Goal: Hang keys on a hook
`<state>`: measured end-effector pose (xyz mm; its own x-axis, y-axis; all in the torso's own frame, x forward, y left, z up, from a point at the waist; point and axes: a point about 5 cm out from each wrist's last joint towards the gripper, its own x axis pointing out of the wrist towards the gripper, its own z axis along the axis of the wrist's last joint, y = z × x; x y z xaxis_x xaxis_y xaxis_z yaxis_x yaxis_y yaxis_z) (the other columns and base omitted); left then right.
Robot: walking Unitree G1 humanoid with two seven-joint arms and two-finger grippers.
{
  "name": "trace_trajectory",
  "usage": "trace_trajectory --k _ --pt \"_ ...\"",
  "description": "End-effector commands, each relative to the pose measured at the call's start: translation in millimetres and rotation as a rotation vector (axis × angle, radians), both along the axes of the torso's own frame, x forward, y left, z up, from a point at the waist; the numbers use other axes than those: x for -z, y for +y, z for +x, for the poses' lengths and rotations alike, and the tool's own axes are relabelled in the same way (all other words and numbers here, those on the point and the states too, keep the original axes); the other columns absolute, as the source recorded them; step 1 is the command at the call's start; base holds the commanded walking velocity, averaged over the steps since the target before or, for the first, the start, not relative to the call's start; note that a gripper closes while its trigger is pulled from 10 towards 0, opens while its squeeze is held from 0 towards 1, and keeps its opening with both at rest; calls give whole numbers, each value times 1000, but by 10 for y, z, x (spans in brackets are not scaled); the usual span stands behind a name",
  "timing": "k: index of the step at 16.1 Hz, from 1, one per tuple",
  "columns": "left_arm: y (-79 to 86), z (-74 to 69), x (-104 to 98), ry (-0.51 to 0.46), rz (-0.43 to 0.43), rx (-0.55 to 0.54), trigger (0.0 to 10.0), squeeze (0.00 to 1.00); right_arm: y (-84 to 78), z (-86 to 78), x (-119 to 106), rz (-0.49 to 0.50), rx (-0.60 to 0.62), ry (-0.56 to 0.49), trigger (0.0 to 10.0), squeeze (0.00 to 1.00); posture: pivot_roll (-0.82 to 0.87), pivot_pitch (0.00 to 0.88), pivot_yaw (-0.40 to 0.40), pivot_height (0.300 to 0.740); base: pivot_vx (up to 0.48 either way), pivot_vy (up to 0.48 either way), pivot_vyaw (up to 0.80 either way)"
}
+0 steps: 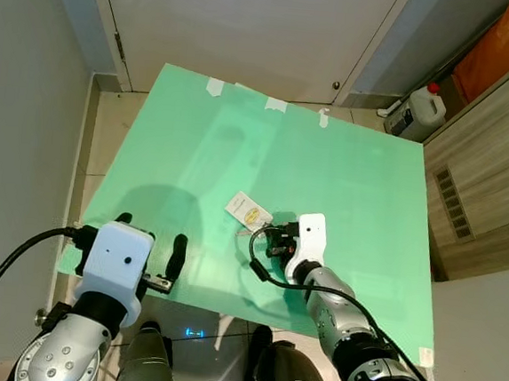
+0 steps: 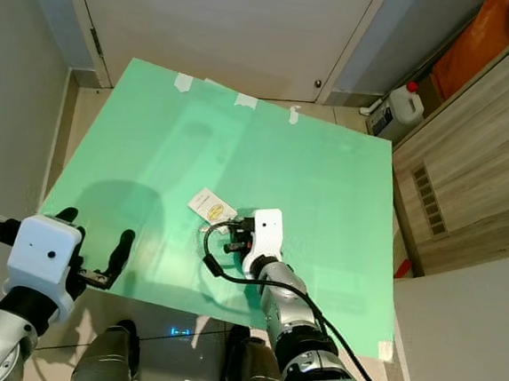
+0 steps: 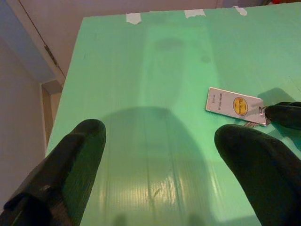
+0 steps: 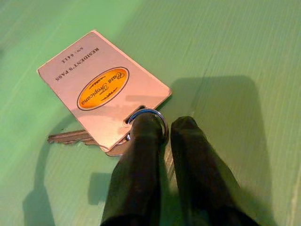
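A green board serves as the work surface, raised above a tiled floor before a closed white door; strips of tape are stuck along its far edge, presumably to keep it from sliding. No hook can be made out in these views, so the hanging place is judged to lie elsewhere and the present step to be the pick-up.

At the left, the left gripper is held raised over the near edge of the board with its two black fingers spread wide and nothing between them. It is kept well apart from the keys, most likely so that the work is left to the other arm.

Near the middle of the board the keys lie flat, partly covered by a white resident's pass with an orange oval, both joined by a metal ring. The bunch is set toward the near side, within reach.

Just to the right, the right gripper is brought down onto the ring. Its fingers are drawn nearly together, one fingertip resting in or on the ring, the other just outside it. The ring seems chosen because the flat pass offers no edge to pinch. Whether the ring is firmly clamped cannot be told.

At the far right, a plastic jug stands beside wooden cabinets.
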<state>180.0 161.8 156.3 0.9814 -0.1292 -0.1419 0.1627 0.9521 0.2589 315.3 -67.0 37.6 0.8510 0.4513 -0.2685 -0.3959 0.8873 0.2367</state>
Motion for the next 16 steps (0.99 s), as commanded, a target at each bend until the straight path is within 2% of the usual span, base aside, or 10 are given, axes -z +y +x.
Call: trace_trajectory --k 1,6,9,10,13,14,16 --pt "-32 -43 22 16 -7 20 10000 0 -1 -162 214 7 -16 109 0 0 357 348 -119 740 0 0 0" --pt "-37 -40 20 15 -8 20 10000 0 -31 -113 160 18 1 88 0 0 355 351 -116 740 0 0 0" --pt "-39 20 19 2 -9 21 10000 0 4 95 -165 65 4 -35 0 0 340 328 -126 740 0 0 0" --pt "-41 29 18 0 -10 22 10000 0 5 118 -204 70 4 -49 0 0 340 328 -126 740 0 0 0" --pt "-83 213 24 -41 -21 34 10000 0 -28 314 -519 96 11 -143 0 0 296 256 -151 740 0 0 0" --pt "-88 233 25 -45 -21 36 10000 0 -31 321 -530 96 10 -146 0 0 292 246 -153 740 0 0 0" --pt "-104 371 4 -82 -21 52 10000 0 -113 397 -626 81 30 -175 0 0 268 189 -154 740 0 0 0"
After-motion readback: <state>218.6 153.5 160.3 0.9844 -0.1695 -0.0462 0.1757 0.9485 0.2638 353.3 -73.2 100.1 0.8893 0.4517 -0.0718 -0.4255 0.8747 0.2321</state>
